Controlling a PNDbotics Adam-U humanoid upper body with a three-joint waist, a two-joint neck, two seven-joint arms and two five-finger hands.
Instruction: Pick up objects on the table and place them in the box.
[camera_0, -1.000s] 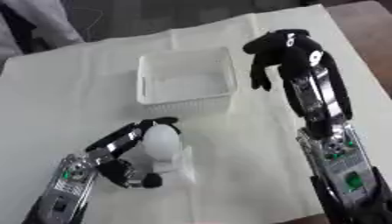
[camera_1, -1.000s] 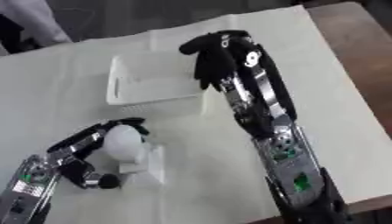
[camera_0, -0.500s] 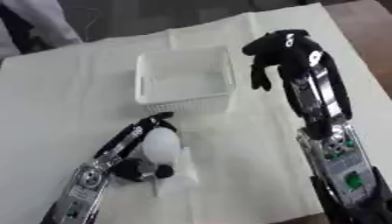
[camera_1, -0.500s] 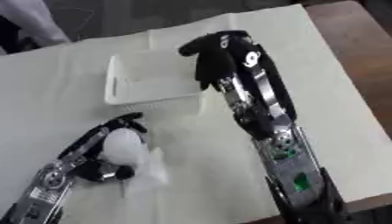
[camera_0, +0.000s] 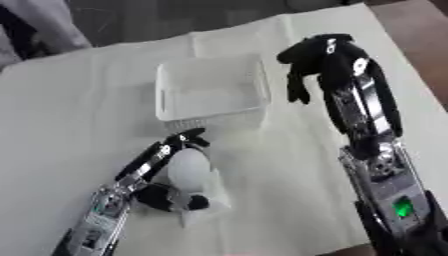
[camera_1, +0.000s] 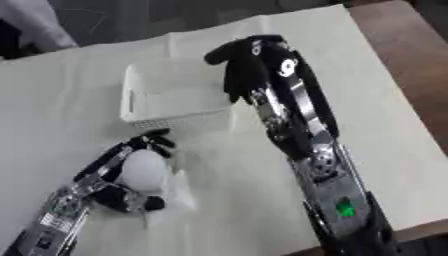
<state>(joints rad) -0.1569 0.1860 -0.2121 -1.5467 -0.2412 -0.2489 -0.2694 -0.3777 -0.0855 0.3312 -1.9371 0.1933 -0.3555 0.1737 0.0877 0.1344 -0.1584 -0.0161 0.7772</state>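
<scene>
Left eye view: shows a white box (camera_0: 210, 90), low-walled and open-topped, standing at the middle of a table (camera_0: 79, 115) under a pale cloth. Shows the left hand (camera_0: 166, 172) near the box's front wall, fingers and thumb curled round a white rounded object (camera_0: 188, 167) that sits on the cloth with a white flat piece beneath it. Cannot tell what the object is. Shows the right hand (camera_0: 319, 60) raised just beside the box's right wall, fingers hanging down relaxed and a little apart, holding nothing.

Right eye view: gives the same layout with the right hand (camera_1: 254, 62) overlapping the box's (camera_1: 162, 97) right edge. Places the white rounded object (camera_1: 144, 170) in the left hand (camera_1: 122, 175) just short of the box, not inside it.
</scene>
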